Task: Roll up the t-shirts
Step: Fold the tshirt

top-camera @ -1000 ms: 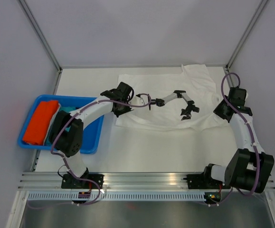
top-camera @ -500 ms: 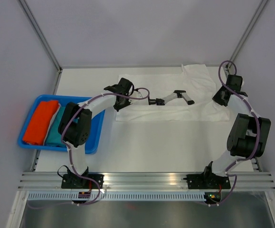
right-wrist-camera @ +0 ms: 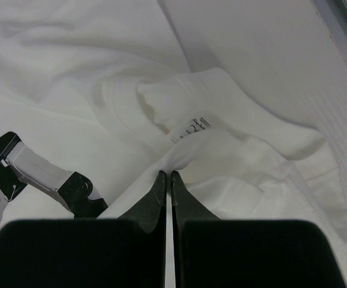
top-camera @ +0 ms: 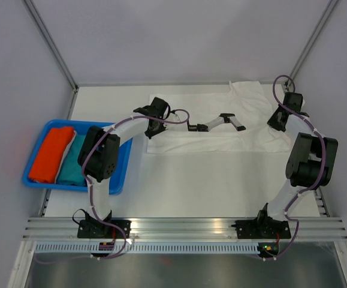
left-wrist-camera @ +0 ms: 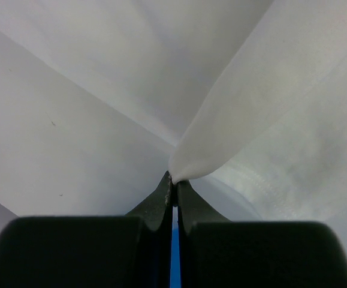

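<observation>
The white t-shirt (top-camera: 221,143) lies flat on the bench (top-camera: 191,180), stretched between both grippers. The left gripper (left-wrist-camera: 173,180) is pinched tight on its hem corner, with cloth fanning out ahead and to the right. The right gripper (right-wrist-camera: 168,175) is clamped on a fold just short of the collar label. The orange t-shirt (top-camera: 50,153) and teal t-shirt (top-camera: 74,163) sit in the blue tray (top-camera: 65,123), well left of the left gripper.

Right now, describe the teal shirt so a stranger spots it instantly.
Find the blue tray at the left edge of the table. Two folded shirts lie side by side inside it. The teal shirt is the right-hand one, beside the orange shirt.
</observation>
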`<state>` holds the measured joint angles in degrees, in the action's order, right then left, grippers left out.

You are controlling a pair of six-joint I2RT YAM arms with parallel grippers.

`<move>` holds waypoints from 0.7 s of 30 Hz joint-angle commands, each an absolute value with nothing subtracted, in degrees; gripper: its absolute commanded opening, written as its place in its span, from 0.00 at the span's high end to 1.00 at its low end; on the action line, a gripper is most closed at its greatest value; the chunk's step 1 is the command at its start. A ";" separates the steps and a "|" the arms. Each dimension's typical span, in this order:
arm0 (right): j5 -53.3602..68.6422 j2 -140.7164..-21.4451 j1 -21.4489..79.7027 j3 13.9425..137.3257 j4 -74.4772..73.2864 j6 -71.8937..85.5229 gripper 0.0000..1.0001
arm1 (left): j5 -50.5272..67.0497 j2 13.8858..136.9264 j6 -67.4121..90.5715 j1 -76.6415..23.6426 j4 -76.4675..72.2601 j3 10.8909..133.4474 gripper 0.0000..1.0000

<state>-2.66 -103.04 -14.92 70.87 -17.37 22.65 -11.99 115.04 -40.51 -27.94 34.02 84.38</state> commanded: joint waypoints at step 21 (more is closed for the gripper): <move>-5.10 -93.61 -10.74 72.69 -19.24 18.11 0.62 | -10.55 111.63 -30.94 -25.93 30.14 90.36 0.53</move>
